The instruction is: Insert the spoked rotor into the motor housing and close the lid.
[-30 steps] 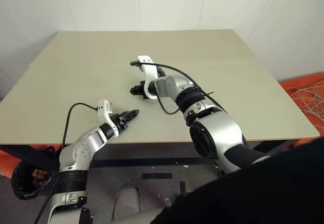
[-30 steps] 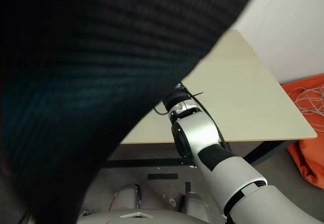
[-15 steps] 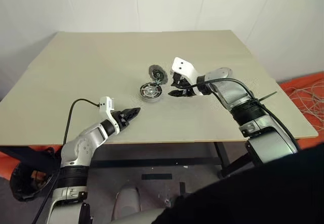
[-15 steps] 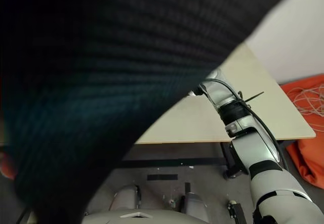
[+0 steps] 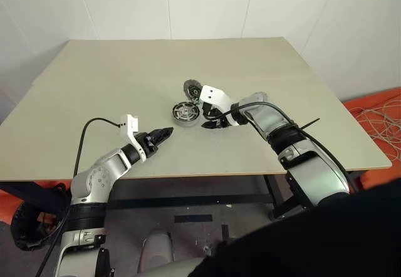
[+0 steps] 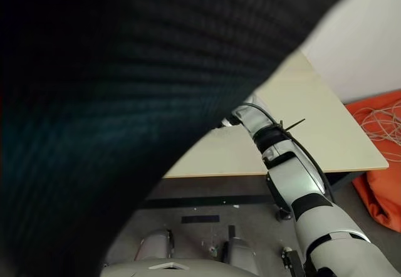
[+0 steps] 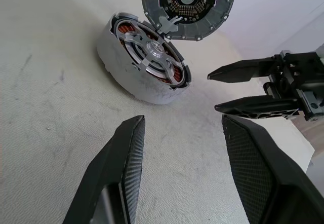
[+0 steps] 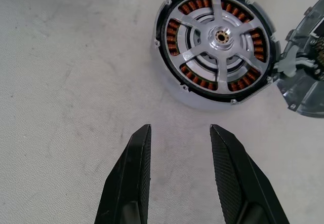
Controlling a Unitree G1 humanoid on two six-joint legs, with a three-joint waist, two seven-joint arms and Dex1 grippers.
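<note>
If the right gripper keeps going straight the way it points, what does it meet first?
Probably the tabletop just short of the motor housing: the right gripper points down at bare table, the housing lying just beyond, though depth is uncertain.

My left gripper sits lower left of frame, fingers parted and empty, while my right gripper at centre is likewise parted, empty.

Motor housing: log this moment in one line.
spoked rotor: seated in motor housing | lid: open, upright | right end effector: open, empty, beside housing

A bare lab: plain table, white walls (loose cables aside).
</note>
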